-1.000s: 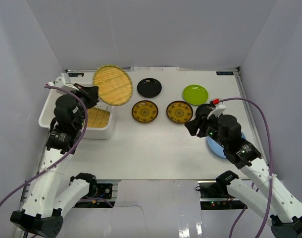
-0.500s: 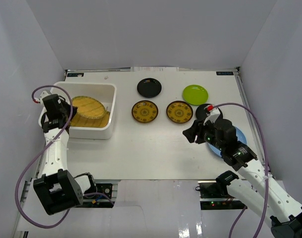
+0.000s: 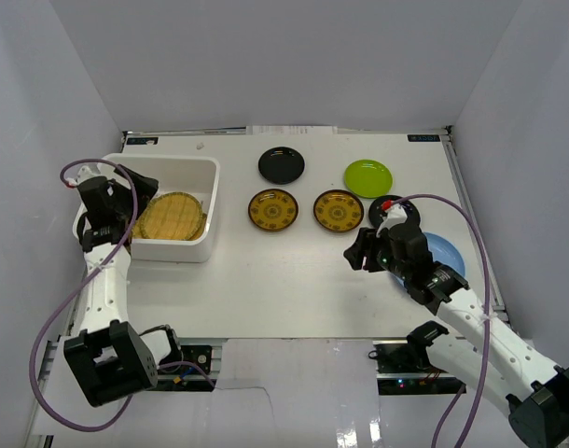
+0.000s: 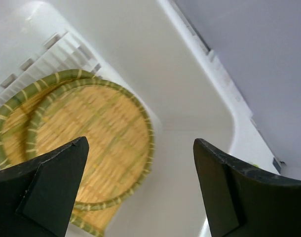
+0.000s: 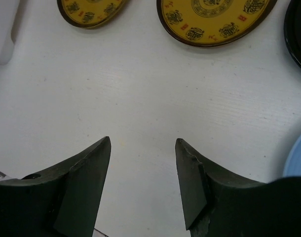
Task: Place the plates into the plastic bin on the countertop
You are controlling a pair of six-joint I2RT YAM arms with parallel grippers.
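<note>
My left gripper (image 4: 139,148) hangs wide open and empty over the white rectangular plastic bin (image 3: 186,250). Inside the bin lie the two round woven bamboo trays (image 4: 91,143), one overlapping the other. My right gripper (image 5: 143,143) is also spread and holds nothing, low above the white bench (image 3: 284,280) near the two yellow-brown patterned plates (image 3: 273,209). Out on the bench are a glossy black plate (image 3: 282,165), a lime green plate (image 3: 368,177) and a light blue plate (image 3: 445,252), the last partly under my right arm.
</note>
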